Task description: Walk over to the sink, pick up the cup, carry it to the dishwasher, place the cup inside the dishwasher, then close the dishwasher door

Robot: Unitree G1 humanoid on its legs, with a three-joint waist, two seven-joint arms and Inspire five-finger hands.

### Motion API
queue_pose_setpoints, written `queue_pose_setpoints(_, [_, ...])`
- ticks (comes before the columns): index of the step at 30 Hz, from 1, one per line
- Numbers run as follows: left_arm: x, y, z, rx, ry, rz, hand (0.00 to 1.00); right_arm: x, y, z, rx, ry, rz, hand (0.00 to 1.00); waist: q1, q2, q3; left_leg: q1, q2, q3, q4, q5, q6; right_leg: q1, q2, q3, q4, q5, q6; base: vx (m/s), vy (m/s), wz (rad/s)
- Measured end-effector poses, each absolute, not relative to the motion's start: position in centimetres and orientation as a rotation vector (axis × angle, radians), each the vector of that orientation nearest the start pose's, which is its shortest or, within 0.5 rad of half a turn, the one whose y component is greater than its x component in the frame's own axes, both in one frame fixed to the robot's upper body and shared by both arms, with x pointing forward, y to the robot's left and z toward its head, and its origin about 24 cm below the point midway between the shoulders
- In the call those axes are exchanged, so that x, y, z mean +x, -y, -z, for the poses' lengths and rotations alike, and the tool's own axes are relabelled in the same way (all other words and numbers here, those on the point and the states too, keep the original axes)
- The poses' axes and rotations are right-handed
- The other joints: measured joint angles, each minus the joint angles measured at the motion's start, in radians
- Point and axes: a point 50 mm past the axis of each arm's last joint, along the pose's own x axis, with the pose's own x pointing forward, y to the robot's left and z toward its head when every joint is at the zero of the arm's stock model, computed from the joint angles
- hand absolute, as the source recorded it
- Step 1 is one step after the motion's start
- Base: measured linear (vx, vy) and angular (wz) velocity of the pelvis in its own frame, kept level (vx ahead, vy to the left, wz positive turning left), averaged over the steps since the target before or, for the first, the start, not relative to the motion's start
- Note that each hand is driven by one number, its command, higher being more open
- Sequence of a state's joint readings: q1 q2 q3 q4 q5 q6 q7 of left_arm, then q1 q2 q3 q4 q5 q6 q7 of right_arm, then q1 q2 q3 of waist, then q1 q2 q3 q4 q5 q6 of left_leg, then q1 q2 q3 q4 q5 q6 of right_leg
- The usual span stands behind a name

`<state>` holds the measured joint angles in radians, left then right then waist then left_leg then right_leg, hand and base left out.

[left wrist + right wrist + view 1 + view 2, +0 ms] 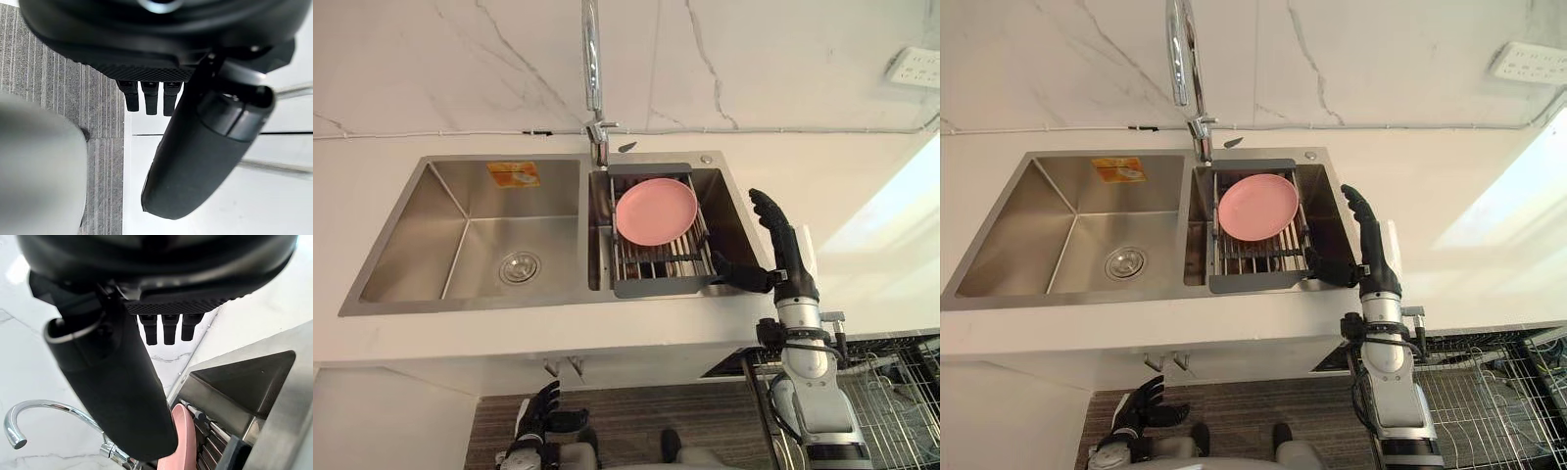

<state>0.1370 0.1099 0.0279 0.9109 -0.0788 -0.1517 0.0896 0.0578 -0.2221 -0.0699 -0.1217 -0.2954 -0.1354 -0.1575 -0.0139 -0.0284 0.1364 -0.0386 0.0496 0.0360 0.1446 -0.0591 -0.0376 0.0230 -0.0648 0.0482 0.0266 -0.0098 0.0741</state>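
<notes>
Fingers (770,211) of right hand (793,266) outstretched, pink plate just beside them.

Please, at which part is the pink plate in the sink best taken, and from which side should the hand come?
Take the pink plate at its right rim, coming from the right, where the open right hand is nearest. The plate rests on the bars of the rack, so its thin rim stands free and could probably be pinched from above and below.

Pink plate (656,211), steel-grey sink (470,235)
</notes>
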Motion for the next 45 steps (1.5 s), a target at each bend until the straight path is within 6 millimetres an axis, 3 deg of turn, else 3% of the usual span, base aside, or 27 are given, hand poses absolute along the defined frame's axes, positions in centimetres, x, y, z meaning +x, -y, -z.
queue_pose_setpoints(12, [9.1,-22.8,14.4,0.081,-0.922,-0.340,0.90,23.9,21.4,-8.5,-0.663,0.248,0.212,0.90,0.004,0.000,-0.010,0.049,0.002,0.000,-0.074,0.034,-0.006,0.024,-0.005,-0.051,-0.006,0.000,0.000,0.00,-0.008,0.02])
queue_pose_setpoints(19, [7.5,-24.6,14.3,0.091,-0.946,-0.418,0.90,25.3,23.2,-8.2,-0.818,0.204,0.167,0.90,0.026,0.000,-0.010,0.042,-0.002,-0.006,-0.090,0.046,-0.006,0.015,-0.009,-0.066,-0.008,0.000,0.000,-0.01,-0.004,0.03])
queue_pose_setpoints(30, [8.0,-25.0,14.0,0.104,-0.923,-0.419,0.90,27.7,22.1,-8.2,-0.958,0.214,0.066,0.90,0.029,0.006,-0.003,-0.005,-0.010,-0.029,-0.061,0.047,-0.002,-0.006,-0.018,-0.106,-0.006,0.001,0.000,-0.01,-0.004,0.08])
queue_pose_setpoints(45, [9.1,-24.2,13.7,0.080,-0.878,-0.417,0.90,30.3,20.6,-9.5,-1.145,0.287,0.038,0.90,0.055,0.028,0.075,-0.084,-0.013,-0.058,0.033,0.021,0.000,-0.037,-0.021,-0.139,0.018,0.000,0.001,-0.03,0.006,0.07])
